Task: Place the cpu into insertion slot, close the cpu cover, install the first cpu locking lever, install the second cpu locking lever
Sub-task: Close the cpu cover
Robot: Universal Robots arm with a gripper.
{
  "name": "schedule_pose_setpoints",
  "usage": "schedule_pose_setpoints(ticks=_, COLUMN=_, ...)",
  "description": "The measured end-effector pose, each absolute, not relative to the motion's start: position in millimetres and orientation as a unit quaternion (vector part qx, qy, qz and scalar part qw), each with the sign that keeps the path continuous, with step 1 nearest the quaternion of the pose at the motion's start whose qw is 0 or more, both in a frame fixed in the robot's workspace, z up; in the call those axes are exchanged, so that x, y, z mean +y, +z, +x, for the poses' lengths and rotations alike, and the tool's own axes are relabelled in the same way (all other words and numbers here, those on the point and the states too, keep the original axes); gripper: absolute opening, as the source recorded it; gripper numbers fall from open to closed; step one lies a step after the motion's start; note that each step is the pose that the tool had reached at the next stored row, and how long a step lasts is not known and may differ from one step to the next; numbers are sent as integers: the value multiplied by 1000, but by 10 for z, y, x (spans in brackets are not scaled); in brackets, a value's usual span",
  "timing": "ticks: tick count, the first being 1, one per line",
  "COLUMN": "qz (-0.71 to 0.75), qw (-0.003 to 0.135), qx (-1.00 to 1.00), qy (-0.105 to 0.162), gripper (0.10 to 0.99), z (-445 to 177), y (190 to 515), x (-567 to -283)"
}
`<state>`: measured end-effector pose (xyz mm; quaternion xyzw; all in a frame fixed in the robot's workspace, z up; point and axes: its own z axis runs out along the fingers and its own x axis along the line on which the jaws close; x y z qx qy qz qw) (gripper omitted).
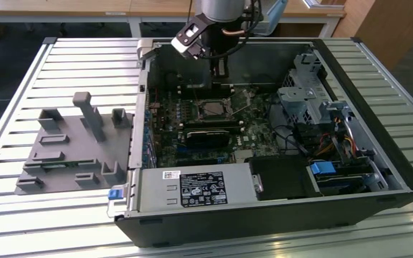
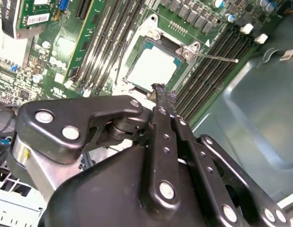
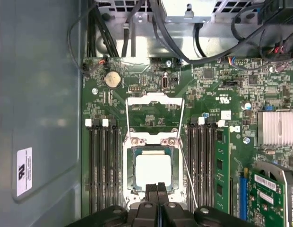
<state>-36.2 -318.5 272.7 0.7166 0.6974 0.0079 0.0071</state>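
The cpu (image 3: 153, 170) lies flat in the insertion slot (image 3: 129, 171) on the green motherboard, its dull silver top bare; it also shows in the second wrist view (image 2: 153, 66) and the exterior view (image 1: 210, 109). The cpu cover (image 3: 154, 98), a thin silvery frame, stands swung back from the slot, with the board visible through its window. A thin wire locking lever (image 3: 189, 177) runs free beside the slot, and one lever (image 2: 217, 57) sticks out sideways. My gripper (image 3: 157, 189) is shut with nothing in it, its black tips (image 2: 163, 94) hovering over the slot's edge. In the exterior view the gripper (image 1: 221, 72) reaches down into the case.
The open computer case (image 1: 378, 177) lies on a slatted metal table (image 1: 20, 226). Memory slots (image 3: 101, 165) flank the socket, with cables (image 3: 203, 47) and a drive cage (image 1: 307, 102) nearby. A grey fixture block (image 1: 70, 145) sits at the exterior view's left. The power supply (image 1: 192, 188) fills the front.
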Motion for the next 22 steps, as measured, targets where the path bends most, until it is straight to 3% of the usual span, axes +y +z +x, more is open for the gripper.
schedule_pose_setpoints(ticks=22, qz=704, qw=7, qx=710, qy=8, gripper=122, z=-55, y=2690, x=-3275)
